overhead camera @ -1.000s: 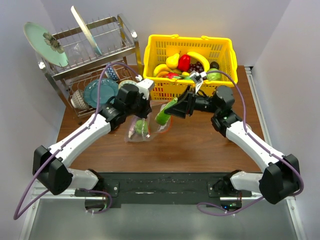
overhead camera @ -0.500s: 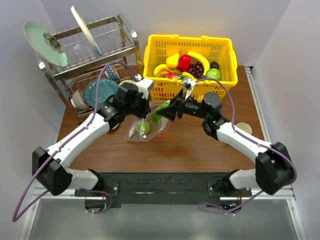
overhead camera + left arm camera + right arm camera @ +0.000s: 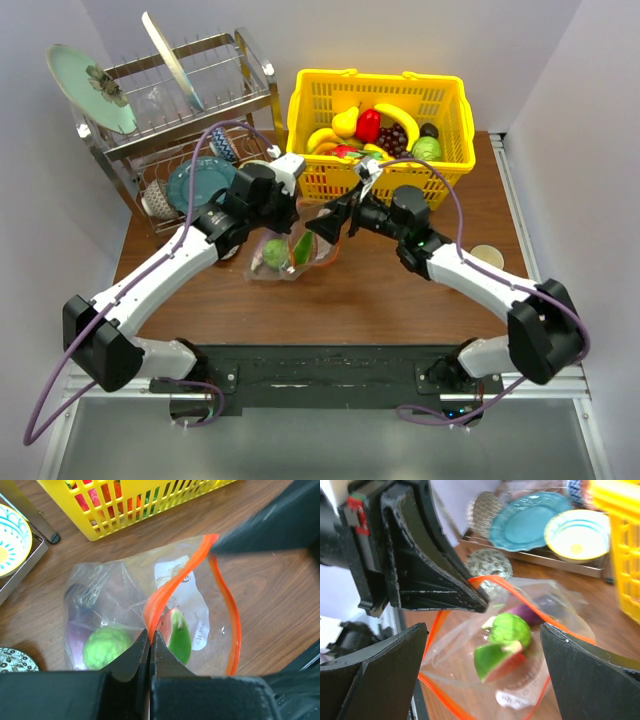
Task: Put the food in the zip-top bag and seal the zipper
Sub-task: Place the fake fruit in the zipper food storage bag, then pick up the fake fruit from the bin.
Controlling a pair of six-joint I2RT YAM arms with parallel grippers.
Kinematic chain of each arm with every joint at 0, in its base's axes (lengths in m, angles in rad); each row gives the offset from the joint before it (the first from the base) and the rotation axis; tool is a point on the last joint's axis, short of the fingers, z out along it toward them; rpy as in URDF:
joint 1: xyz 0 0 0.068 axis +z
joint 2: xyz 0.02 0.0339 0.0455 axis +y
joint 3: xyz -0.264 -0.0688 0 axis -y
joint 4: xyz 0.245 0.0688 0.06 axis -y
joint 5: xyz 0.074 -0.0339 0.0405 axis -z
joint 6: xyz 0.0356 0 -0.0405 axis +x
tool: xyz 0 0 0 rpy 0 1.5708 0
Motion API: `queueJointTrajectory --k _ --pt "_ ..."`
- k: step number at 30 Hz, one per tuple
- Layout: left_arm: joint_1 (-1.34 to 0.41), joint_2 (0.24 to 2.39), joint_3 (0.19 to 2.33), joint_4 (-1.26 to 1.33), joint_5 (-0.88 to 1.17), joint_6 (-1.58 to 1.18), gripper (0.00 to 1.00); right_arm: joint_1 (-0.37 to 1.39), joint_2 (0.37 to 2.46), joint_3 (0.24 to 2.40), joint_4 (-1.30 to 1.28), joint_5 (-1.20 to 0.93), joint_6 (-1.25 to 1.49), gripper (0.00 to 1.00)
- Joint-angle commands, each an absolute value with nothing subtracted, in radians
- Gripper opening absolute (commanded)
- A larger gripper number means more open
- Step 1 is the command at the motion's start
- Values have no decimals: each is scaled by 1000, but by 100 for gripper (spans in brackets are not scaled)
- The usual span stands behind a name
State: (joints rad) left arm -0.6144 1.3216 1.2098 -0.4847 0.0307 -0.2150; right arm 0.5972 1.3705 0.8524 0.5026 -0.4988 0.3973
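So here's where it's at: the crinkly clear plastic zip-top bag (image 3: pixel 125 590) lies on the brown wooden tabletop (image 3: pixel 400 300), just in front of the yellow lattice plastic basket (image 3: pixel 310 110). The left hand (image 3: pixel 150 637) is clamped shut on the thin red-orange zipper strip (image 3: pixel 227 605), pinching one side of it so the mouth gapes in a big loop.

The right hand (image 3: pixel 482 627) hangs right over that opening with its fingers spread as wide as they go. There's nothing between them.

Inside the bag I can count three pieces:
- a round bumpy green plastic fruit (image 3: pixel 106 646)
- a green wedge with a red face (image 3: pixel 178 636), sitting right under the mouth
- a dark purple plastic eggplant (image 3: pixel 529 613), further toward the closed end

So I'd call the loading well underway, maybe past halfway. The dark red grape bunch (image 3: pixel 395 135) and a shiny red plastic piece (image 3: pixel 369 125) are over in the basket with a pile of other fruit, so if those are meant to go in too, there are more trips to make. The sealing hasn't started at all: the strip is wide apart, not pressed together anywhere I can see.
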Motion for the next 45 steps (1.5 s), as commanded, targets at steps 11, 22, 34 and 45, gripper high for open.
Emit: queueJointTrajectory --k 11,22,34,45 --pt "-609 1258 1094 -331 11 -178 0 578 1416 1602 -449 244 164 99" --pt "-609 1262 1051 -290 34 -179 0 396 1831 2169 -914 301 103 99" --pt "-609 1304 1023 -282 57 -184 0 313 2057 2301 -980 468 -51 99" --pt "-607 1336 1029 -285 52 -183 0 221 2220 2382 -1123 380 21 99"
